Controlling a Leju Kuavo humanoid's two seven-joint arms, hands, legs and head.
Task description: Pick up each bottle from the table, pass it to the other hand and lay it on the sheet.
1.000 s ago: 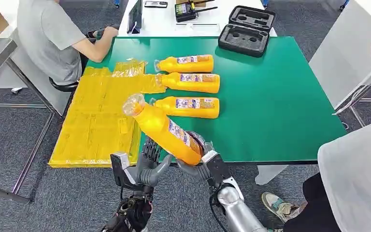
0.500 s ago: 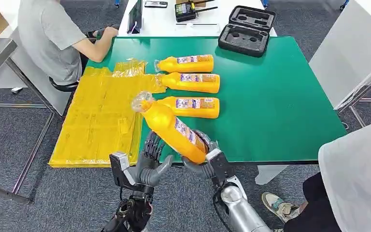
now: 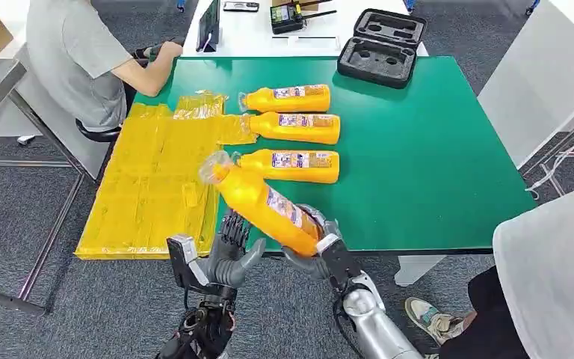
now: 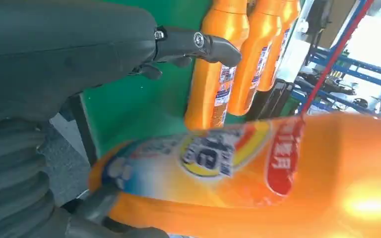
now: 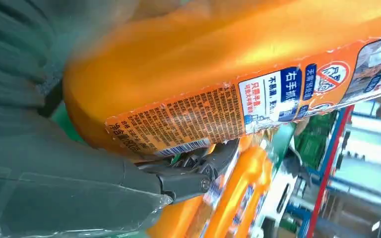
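While right robot hand point(image 3: 315, 247) grips orange-filled bottle point(image 3: 261, 200), left robot hand point(image 3: 228, 254) spread, holding nothing

Three bottles point(image 3: 293, 128) are laid side by side in a row on the table point(image 3: 433, 157), caps toward the sheet point(image 3: 153, 183). The sheet is draped over the table's left edge. A fourth bottle point(image 3: 261, 202) is held tilted above the near edge by the right hand point(image 3: 315, 243), cap up toward the sheet. The left hand point(image 3: 232, 250) is placed just left of it. A case point(image 3: 381, 46) is set at the far edge. A person point(image 3: 82, 60) is seated at the far left.
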